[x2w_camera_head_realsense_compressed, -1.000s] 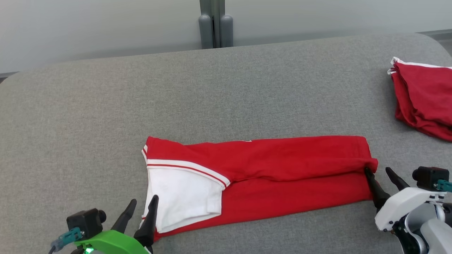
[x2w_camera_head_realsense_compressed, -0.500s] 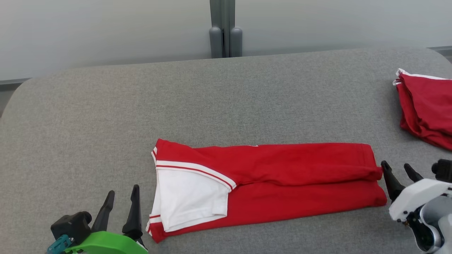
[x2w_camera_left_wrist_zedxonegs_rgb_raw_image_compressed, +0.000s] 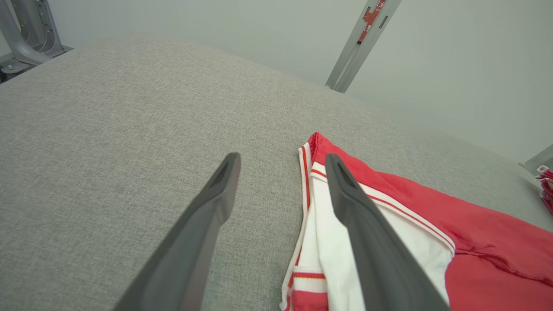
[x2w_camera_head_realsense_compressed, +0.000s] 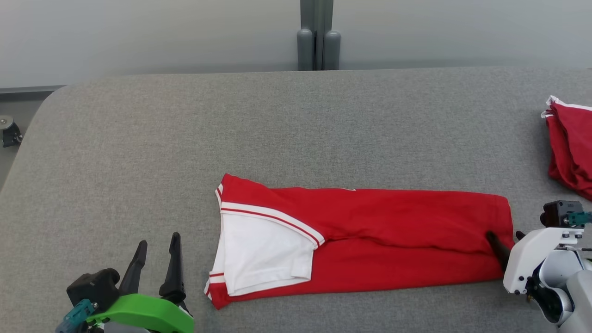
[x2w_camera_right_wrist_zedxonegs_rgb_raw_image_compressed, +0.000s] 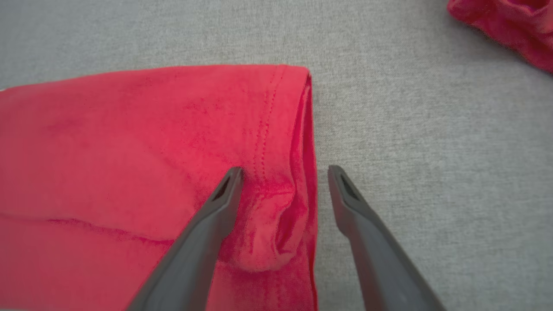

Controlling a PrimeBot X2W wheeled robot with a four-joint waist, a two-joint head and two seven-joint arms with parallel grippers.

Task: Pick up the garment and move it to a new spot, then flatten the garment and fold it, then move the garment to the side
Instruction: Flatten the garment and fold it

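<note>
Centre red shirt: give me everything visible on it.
Red knit shirt, white sleeve with red-white striped trim at its left end. Folded lengthwise into a long band, flat on the grey table, a ridge along the middle, small bunch at the right hem. The open right gripper straddles that hem, one finger on the cloth. The left gripper sits apart.

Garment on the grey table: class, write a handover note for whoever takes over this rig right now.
Left gripper: open, empty, beside the garment, at its white end.
Right gripper: open, straddling the garment's hem end, nothing gripped.
Done: garment flat on the table, folded lengthwise into a strip. A second garment lies far right.
To do: probably fold it across, then move it aside.
</note>
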